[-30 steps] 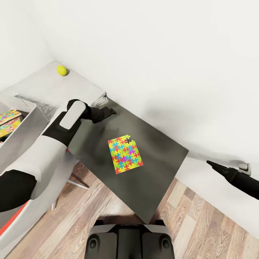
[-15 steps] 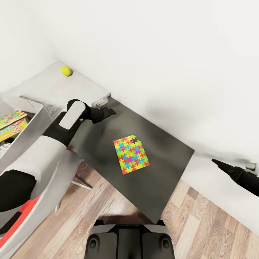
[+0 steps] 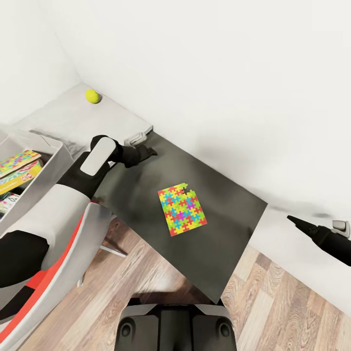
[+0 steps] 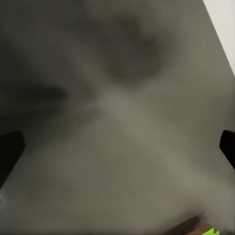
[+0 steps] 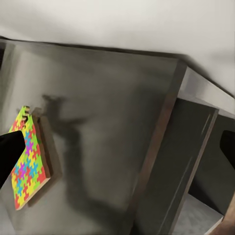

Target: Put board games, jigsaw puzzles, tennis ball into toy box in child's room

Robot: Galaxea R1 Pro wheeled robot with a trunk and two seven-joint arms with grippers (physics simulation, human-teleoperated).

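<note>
**Black end effectors held over and beside the dark tabletop**

Black and narrow, the left end effector (image 3: 150, 152) hovers over the far edge of the dark grey section of the tabletop (image 3: 229, 214), near the seam with the light grey section. In the left wrist view its two fingertips (image 4: 11, 149) sit at opposite edges of the frame, spread wide with nothing between them. The right end effector (image 3: 294, 222) hangs off the dark section's right end, above the wood floor (image 3: 273, 302) by the white wall (image 3: 219, 73); in its wrist view the fingertips (image 5: 12, 152) also stand far apart, gripping nothing.

One jigsaw puzzle (image 3: 182, 209) lies flat on the dark section, between the two arms and touched by neither (its jagged corner points toward the wall). The right wrist view catches it too (image 5: 28, 159), near the tabletop's edge.

Further out, the tennis ball (image 3: 92, 96) rests on the light grey section close to the room's corner. The toy box (image 3: 48, 161) stands at the left, beside the left forearm, with colourful flat toys (image 3: 19, 170) lying inside it, among them a puzzle-patterned sheet.
</note>
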